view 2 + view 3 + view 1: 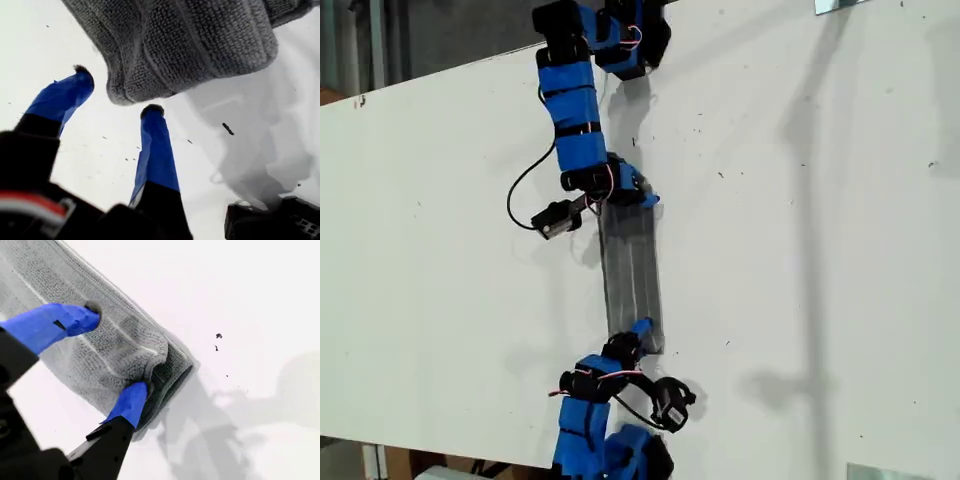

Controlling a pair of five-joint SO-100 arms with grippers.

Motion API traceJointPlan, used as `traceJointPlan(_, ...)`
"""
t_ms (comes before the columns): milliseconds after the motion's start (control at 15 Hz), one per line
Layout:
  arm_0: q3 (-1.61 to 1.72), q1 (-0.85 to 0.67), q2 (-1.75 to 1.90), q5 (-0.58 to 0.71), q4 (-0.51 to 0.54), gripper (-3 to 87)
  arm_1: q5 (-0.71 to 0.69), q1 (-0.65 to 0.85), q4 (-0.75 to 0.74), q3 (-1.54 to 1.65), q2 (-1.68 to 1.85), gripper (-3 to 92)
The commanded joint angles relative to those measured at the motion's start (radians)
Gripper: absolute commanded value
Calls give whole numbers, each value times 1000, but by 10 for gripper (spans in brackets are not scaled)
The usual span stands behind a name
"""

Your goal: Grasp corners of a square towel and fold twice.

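Both end effectors stand spread. On my first end effector [117,92] the two blue-taped fingers [156,150] are wide apart, nothing between them; a rounded, folded end of the towel [190,45] sits just past the fingertips, whether touching I cannot tell. My second end effector [115,350] straddles one of the corners [172,365] of the folded cloth: one finger over the striped top face, the other touching the layered edge, not closed on it. Exterior view: the towel [632,275] lies as a narrow grey strip mid-bench [820,250], running far to near, pale stripes lengthwise. A blue arm [578,120] reaches its far end, another arm [590,410] its near end. Dark specks are scattered on the white bench.
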Motion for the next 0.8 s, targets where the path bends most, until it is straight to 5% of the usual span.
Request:
traceJointPlan(0,-40,-2,106,-14,52,281,2,21,23,8,121,258)
traceJointPlan(733,414,-29,563,-103,-34,292,-295,419,-190,95,-167,327)
